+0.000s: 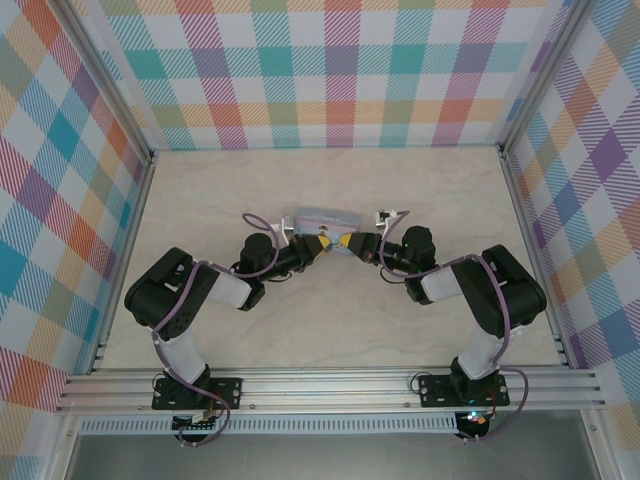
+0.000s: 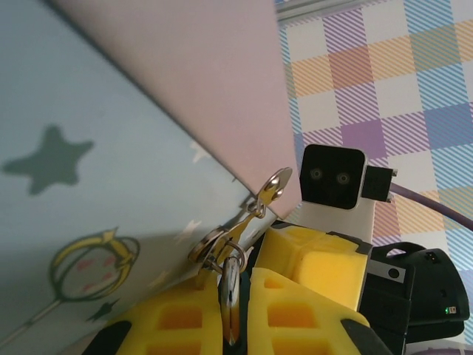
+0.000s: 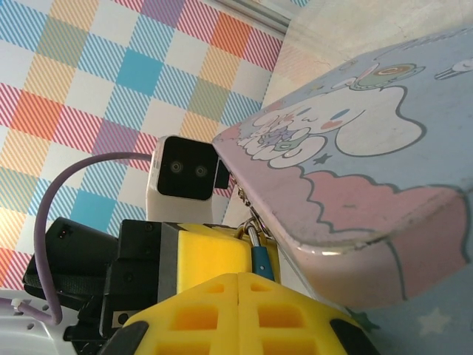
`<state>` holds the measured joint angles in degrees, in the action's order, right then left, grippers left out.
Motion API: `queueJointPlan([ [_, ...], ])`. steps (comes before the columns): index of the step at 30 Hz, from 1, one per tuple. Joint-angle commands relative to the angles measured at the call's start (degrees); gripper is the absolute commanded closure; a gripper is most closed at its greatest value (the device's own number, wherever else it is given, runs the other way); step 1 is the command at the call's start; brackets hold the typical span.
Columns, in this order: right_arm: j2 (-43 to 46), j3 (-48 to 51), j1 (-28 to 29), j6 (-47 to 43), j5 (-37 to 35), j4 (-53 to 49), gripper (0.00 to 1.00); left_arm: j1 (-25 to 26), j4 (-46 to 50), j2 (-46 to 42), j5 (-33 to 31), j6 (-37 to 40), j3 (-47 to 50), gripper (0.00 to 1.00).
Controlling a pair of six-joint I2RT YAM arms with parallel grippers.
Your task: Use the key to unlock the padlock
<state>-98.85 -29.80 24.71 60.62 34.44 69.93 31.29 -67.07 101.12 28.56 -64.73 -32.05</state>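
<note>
While tight in the left gripper's pinch, the padlock point(image 3: 260, 259) (key point(image 2: 230, 292) likewise in the right gripper's)

No lettering can be read; print on the tin point(image 3: 369, 126) seems pictorial.

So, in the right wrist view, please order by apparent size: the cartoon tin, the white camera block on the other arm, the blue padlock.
1. Largest: the tin, also very near the lens.
2. Then the camera block.
3. Smallest: the padlock, partly hidden, so its true size is unsure.
</note>
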Motion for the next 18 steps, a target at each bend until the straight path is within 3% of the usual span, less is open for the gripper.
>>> queueJointPlan([
  [1,-0.29,0.37,-0.36,-0.09,-2.41,4.78,0.99,0.53,-4.19,-1.43,0.08,0.24,0.56,1.0],
  [12,6.47,4.2,-0.39,-2.34,-8.26,-1.02,0.99,1.0,-5.64,-4.44,-20.28,-1.99,5.55,1.0],
  [18,5.93,5.66,3.05,2.83,-15.42,4.78,0.98,3.25,-4.15,-7.15,-27.53,-2.98,4.73,1.0],
])
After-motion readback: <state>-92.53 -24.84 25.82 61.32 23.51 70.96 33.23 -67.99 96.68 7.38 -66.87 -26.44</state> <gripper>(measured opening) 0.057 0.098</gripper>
